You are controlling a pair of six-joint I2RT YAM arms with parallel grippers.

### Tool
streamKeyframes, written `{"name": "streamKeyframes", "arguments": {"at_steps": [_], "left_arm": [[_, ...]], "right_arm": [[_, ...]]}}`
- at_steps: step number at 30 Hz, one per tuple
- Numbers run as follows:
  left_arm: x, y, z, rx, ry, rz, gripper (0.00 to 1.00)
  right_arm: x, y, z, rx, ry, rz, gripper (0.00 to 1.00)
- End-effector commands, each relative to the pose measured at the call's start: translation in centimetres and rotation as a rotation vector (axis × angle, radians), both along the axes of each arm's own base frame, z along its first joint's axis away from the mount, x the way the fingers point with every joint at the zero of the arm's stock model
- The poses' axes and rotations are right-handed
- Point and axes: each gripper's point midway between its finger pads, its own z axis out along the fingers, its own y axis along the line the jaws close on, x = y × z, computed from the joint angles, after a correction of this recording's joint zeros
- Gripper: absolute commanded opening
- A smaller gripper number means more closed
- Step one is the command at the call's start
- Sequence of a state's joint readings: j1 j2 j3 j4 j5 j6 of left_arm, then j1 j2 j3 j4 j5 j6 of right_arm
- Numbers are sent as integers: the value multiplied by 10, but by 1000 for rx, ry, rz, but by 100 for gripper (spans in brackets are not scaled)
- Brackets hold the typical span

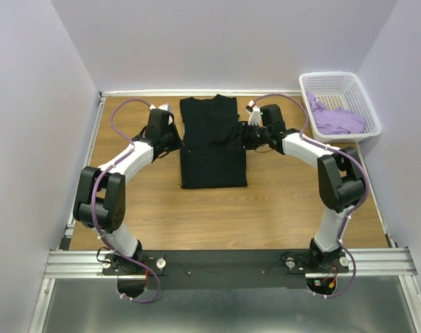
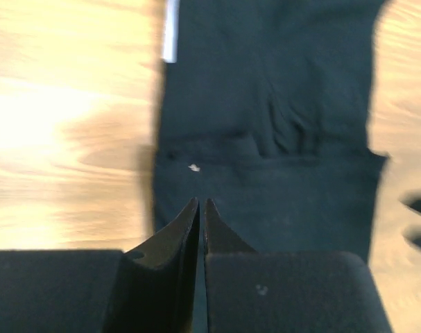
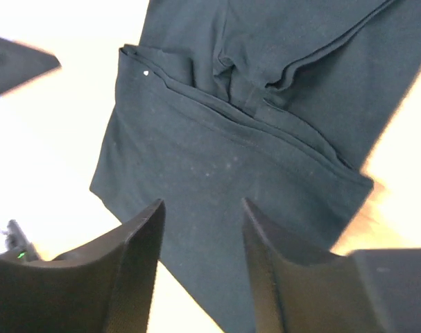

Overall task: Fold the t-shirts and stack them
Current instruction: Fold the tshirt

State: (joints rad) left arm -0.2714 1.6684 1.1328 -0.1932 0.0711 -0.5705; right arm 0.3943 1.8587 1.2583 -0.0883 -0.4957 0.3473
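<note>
A black t-shirt (image 1: 213, 149) lies flat on the wooden table, folded into a long rectangle with its sleeves turned in. My left gripper (image 1: 177, 143) hovers at the shirt's left edge. In the left wrist view its jaws (image 2: 201, 202) stand shut over the black cloth (image 2: 265, 104), with nothing seen pinched between them. My right gripper (image 1: 243, 135) is at the shirt's right edge. In the right wrist view its fingers (image 3: 202, 205) stand open just above the cloth (image 3: 217, 159), gripping nothing. A lavender t-shirt (image 1: 338, 119) lies crumpled in the basket.
A white lattice basket (image 1: 335, 75) stands at the back right corner of the table (image 1: 286, 201). Pale walls close in the table at the back and both sides. A metal rail carrying the arm bases runs along the near edge.
</note>
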Motion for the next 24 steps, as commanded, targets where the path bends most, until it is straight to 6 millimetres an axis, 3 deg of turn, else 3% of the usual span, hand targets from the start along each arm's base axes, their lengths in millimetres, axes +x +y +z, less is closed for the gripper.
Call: {"name": "streamKeyframes", "arguments": {"at_steps": [1,2,4,5,7,10,13,15,17,19,21,22,24], "left_arm": [[-29,-31,-40,-160,83,-122,12],[-40,-30,-61,-160,136,-118,10],[-45,-31,-74,-168,167,-121,8],[-50,-30,-85,-166,196,-116,7],[-54,-29,-94,-168,223,-107,6],[-65,-22,-109,-178,281,-77,4],[-83,-13,-121,-180,334,-45,2],[-98,-7,-126,-169,359,-35,2],[-110,-3,-128,-160,372,-34,2],[-112,-3,-115,-165,342,-43,3],[-111,-5,-95,-159,287,-58,5],[-113,-4,-89,-145,278,-57,6],[-112,-11,-63,-149,210,-80,9]], "right_arm": [[-4,20,-17,163,89,134,51],[-3,21,-21,170,100,143,49],[5,18,-32,192,117,138,45],[8,14,-48,194,150,124,44],[18,0,-59,222,160,96,38],[26,-25,-89,235,223,43,35],[24,-45,-112,237,278,2,34],[17,-49,-115,245,300,2,33],[8,-50,-103,251,291,12,33],[3,-47,-78,267,255,27,33],[-12,-45,-67,274,256,42,33],[-18,-39,-47,285,223,63,33],[-36,-34,-37,297,231,88,33]]}}
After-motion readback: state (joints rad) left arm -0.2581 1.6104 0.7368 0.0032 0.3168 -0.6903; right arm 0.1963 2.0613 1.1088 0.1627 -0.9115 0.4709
